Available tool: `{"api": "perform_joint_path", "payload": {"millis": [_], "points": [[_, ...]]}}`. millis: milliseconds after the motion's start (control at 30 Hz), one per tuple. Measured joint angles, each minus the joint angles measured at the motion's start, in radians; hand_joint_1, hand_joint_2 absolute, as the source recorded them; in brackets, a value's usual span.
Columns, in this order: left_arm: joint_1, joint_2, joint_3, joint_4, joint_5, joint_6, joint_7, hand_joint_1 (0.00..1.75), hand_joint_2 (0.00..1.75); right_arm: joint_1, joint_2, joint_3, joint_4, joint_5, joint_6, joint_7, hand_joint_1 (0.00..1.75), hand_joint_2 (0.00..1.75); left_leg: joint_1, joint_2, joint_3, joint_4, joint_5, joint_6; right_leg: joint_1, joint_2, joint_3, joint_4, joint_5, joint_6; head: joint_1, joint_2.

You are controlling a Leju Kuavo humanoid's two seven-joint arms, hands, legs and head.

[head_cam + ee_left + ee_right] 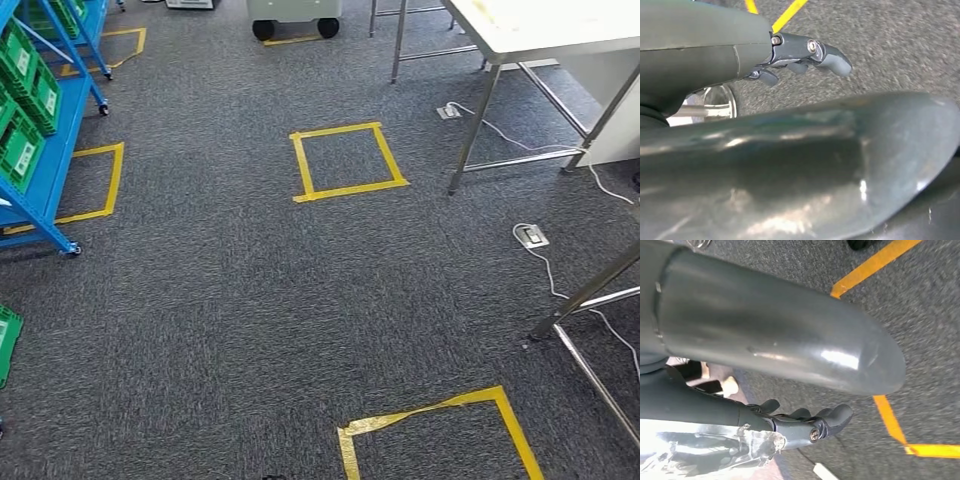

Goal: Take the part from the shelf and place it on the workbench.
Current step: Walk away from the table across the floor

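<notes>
While both arms hang over the carpet (226,300), the left hand (802,55) and right hand (810,422) hold nothing, fingers loosely apart. The part is likely in a green bin (23,150) on the blue shelf (56,150), far left; its weight and grip point cannot be judged yet. The worktop (558,30) stands far right.

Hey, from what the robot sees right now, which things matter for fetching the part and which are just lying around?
For the job:
blue shelf
green bins
white workbench
left hand
right hand

Just lying about:
yellow tape squares
floor sockets
white cables
wheeled cart
</notes>
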State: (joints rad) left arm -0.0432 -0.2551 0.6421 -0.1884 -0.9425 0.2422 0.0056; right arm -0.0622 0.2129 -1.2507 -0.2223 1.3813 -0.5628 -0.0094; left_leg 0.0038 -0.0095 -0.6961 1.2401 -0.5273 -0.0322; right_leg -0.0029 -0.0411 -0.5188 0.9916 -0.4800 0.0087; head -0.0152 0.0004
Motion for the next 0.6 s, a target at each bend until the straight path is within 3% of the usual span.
{"api": "perform_joint_path", "payload": {"millis": [67, 133, 167, 233, 300, 367, 433, 467, 500, 533, 600], "points": [[0.000, 0.000, 0.000, 0.000, 0.000, 0.004, 0.000, 0.00, 0.00, -0.003, 0.000, 0.000, 0.001, 0.002, 0.005, -0.003, 0.00, 0.00, -0.002, 0.032, 0.075, -0.138, 0.061, 0.002, 0.003, -0.019, 0.004, 0.001, -0.004, 0.006, 0.000, 0.000], [-0.003, -0.001, 0.000, 0.000, 0.000, 0.007, 0.000, 0.00, 0.00, -0.004, 0.000, 0.001, 0.001, 0.006, 0.007, -0.004, 0.00, 0.00, -0.006, 0.063, 0.127, -0.236, 0.087, 0.013, 0.009, -0.036, 0.004, 0.004, -0.011, 0.014, 0.001, 0.000], [-0.004, -0.001, 0.001, 0.000, 0.001, 0.008, 0.000, 0.00, 0.00, -0.004, 0.000, 0.002, 0.001, 0.007, 0.007, -0.004, 0.00, 0.00, -0.009, 0.067, 0.133, -0.251, 0.086, 0.019, 0.012, -0.044, 0.004, 0.004, -0.014, 0.018, 0.003, 0.000], [-0.002, -0.001, 0.002, 0.000, 0.003, 0.009, 0.000, 0.00, 0.00, -0.006, 0.000, 0.004, 0.001, 0.011, 0.007, -0.005, 0.00, 0.00, -0.009, 0.047, 0.131, -0.254, 0.088, 0.033, 0.010, -0.056, 0.009, 0.004, -0.018, 0.025, 0.004, 0.000], [-0.001, -0.001, 0.005, 0.000, 0.006, 0.009, 0.000, 0.00, 0.00, -0.007, 0.000, 0.008, 0.001, 0.015, 0.007, -0.008, 0.00, 0.00, -0.005, 0.029, 0.130, -0.256, 0.092, 0.046, 0.005, -0.023, -0.004, 0.045, -0.048, 0.035, 0.006, 0.000], [-0.002, -0.002, 0.007, 0.000, 0.008, 0.006, 0.000, 0.00, 0.00, -0.005, 0.000, 0.011, 0.002, 0.016, 0.007, -0.013, 0.00, 0.00, -0.003, 0.011, 0.129, -0.257, 0.094, 0.054, 0.002, 0.025, -0.061, 0.173, -0.114, 0.042, 0.008, 0.000], [-0.003, -0.002, 0.009, 0.000, 0.008, 0.005, 0.000, 0.00, 0.00, -0.003, 0.000, 0.012, 0.002, 0.017, 0.007, -0.015, 0.00, 0.00, -0.003, -0.011, 0.128, -0.257, 0.095, 0.056, 0.001, 0.036, -0.124, 0.301, -0.160, 0.045, 0.008, 0.000], [-0.002, -0.002, 0.010, 0.000, 0.009, 0.004, 0.000, 0.00, 0.00, -0.002, 0.000, 0.013, 0.002, 0.016, 0.007, -0.015, 0.00, 0.00, -0.003, -0.022, 0.128, -0.257, 0.095, 0.055, 0.001, 0.037, -0.134, 0.315, -0.153, 0.045, 0.008, 0.000], [-0.002, -0.001, 0.012, 0.000, 0.009, 0.004, 0.000, 0.00, 0.00, -0.002, 0.000, 0.014, 0.003, 0.016, 0.007, -0.015, 0.00, 0.00, -0.002, -0.035, 0.129, -0.256, 0.096, 0.054, -0.001, 0.039, -0.125, 0.288, -0.127, 0.045, 0.008, 0.000], [-0.002, -0.002, 0.013, 0.000, 0.009, 0.003, 0.000, 0.00, 0.00, -0.002, 0.000, 0.015, 0.003, 0.016, 0.007, -0.015, 0.00, 0.00, -0.001, -0.049, 0.129, -0.256, 0.097, 0.052, -0.004, 0.046, -0.098, 0.226, -0.088, 0.045, 0.008, 0.000], [-0.004, -0.002, 0.016, 0.000, 0.009, 0.003, 0.000, 0.00, 0.00, -0.002, 0.000, 0.016, 0.004, 0.015, 0.008, -0.016, 0.00, 0.00, -0.001, -0.072, 0.127, -0.252, 0.099, 0.044, -0.012, 0.087, -0.035, 0.082, -0.028, 0.046, 0.008, 0.000]]}}
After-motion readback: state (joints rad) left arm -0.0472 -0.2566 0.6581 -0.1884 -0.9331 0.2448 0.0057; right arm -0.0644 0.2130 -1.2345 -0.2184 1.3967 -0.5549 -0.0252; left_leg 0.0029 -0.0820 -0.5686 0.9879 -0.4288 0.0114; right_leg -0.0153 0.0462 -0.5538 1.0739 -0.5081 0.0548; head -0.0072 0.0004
